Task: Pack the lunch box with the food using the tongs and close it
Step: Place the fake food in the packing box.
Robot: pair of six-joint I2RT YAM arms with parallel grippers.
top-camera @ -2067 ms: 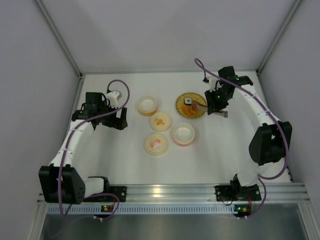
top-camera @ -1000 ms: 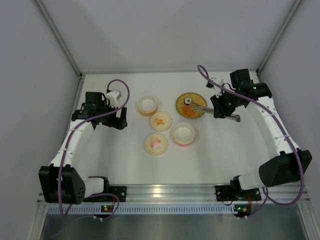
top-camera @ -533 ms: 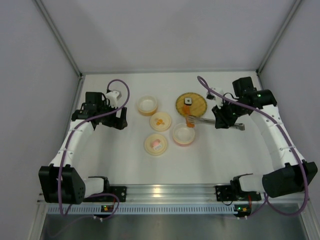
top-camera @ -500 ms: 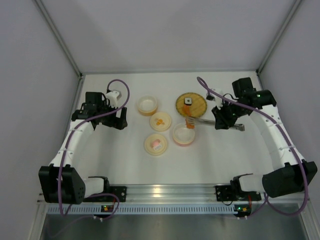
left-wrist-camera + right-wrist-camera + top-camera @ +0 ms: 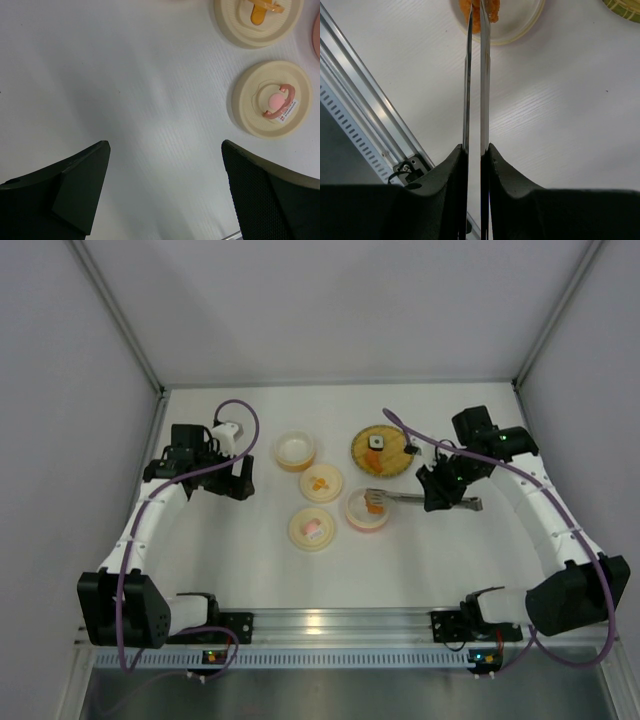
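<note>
My right gripper (image 5: 436,498) (image 5: 475,148) is shut on the slim metal tongs (image 5: 408,498) (image 5: 484,75), which reach left. Their tips pinch an orange food chunk (image 5: 375,505) (image 5: 480,12) over the inside of the lunch box's pink-rimmed bowl (image 5: 354,518) (image 5: 520,31). A white-and-dark food cube (image 5: 376,441) lies on the woven plate (image 5: 392,462) (image 5: 625,9) behind it. An orange-rimmed bowl (image 5: 295,464) stands further left. My left gripper (image 5: 236,483) (image 5: 164,146) is open over bare table, left of two cream lids.
The lid with the orange mark (image 5: 321,483) (image 5: 257,20) and the lid with the pink mark (image 5: 312,528) (image 5: 272,100) lie between the bowls. The aluminium rail (image 5: 340,625) (image 5: 365,105) runs along the near edge. Side walls stand close on both sides.
My right arm has swung the tongs from the woven plate forward and left, carrying the orange chunk over the pink-rimmed bowl. The left arm has not moved.
</note>
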